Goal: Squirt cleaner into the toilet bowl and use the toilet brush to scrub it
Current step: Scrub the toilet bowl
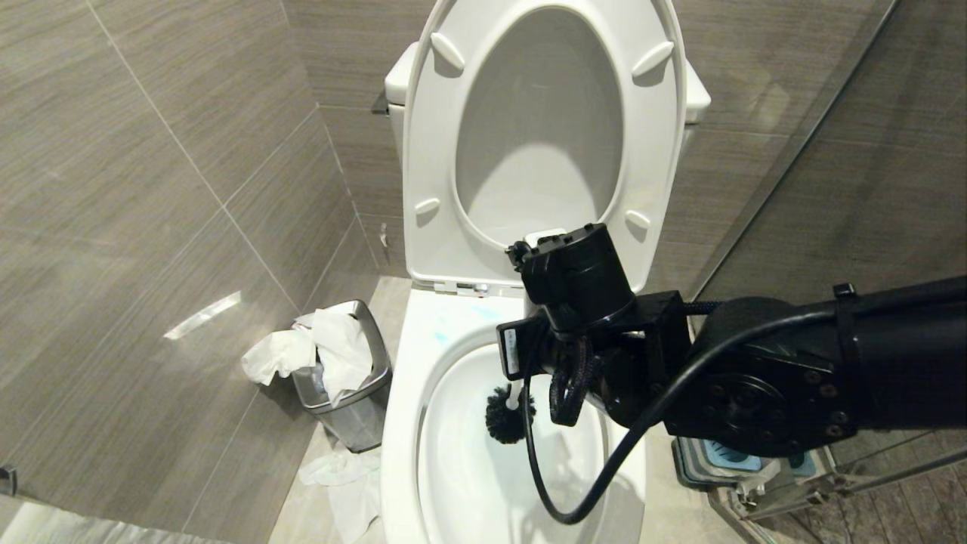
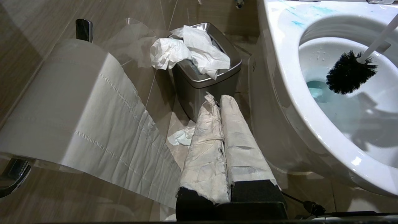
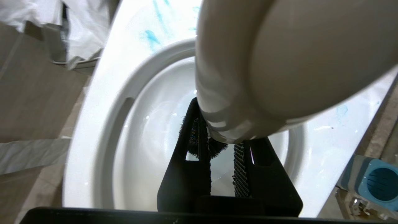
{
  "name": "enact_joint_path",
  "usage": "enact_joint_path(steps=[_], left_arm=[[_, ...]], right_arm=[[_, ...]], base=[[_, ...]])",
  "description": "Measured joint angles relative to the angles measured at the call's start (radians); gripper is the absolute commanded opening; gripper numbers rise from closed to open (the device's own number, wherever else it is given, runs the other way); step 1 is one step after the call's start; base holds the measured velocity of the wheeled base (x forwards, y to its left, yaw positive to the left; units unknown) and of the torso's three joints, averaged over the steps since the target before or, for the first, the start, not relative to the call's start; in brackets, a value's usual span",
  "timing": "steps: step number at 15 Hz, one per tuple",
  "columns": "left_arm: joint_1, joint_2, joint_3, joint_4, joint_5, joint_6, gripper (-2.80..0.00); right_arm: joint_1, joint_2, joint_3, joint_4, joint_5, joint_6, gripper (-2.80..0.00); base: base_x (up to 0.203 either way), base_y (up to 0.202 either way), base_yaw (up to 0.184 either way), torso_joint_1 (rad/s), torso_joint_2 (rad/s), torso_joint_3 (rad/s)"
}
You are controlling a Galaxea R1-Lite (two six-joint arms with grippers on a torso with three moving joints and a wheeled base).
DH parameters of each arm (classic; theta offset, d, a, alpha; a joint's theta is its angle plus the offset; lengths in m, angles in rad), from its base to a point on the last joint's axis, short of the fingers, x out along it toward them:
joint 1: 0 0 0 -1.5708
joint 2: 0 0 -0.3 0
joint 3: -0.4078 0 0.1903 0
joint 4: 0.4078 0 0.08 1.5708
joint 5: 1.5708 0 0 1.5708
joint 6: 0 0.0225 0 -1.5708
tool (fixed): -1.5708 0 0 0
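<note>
Gripping the toilet brush [image 2: 351, 73] handle in the right gripper [image 3: 222, 146], bristles hanging inside the toilet bowl [image 2: 279, 77] above the cleaner-tinted water [image 2: 317, 88]. Left gripper [image 2: 219, 101] clenched empty, parked beside. Risking splashes onto the rim from hard strokes.

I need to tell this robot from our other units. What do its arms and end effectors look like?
The right arm is matte black with bolted round joints, a looping black cable and a white label. The right end effector has black ridged fingers; the left end effector has fingers wrapped in white paper.
</note>
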Motion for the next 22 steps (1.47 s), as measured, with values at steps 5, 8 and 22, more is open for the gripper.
enact_joint_path(steps=[5, 8, 22], left_arm=[[0.000, 0.000, 0.000, 0.000, 0.000, 0.000, -2.80], [0.000, 0.000, 0.000, 0.000, 0.000, 0.000, -2.80], [0.000, 0.000, 0.000, 0.000, 0.000, -0.001, -2.80]], right_arm=[[-0.049, 0.128, -0.011, -0.117, -0.001, -0.005, -2.80], [-0.057, 0.231, -0.006, -0.221, -0.004, -0.007, -2.80], [-0.046, 0.066, 0.014, -0.135, -0.015, -0.019, -2.80]], base=[[0.000, 0.000, 0.000, 0.000, 0.00, 0.000], [0.000, 0.000, 0.000, 0.000, 0.00, 0.000], [0.000, 0.000, 0.000, 0.000, 0.00, 0.000]])
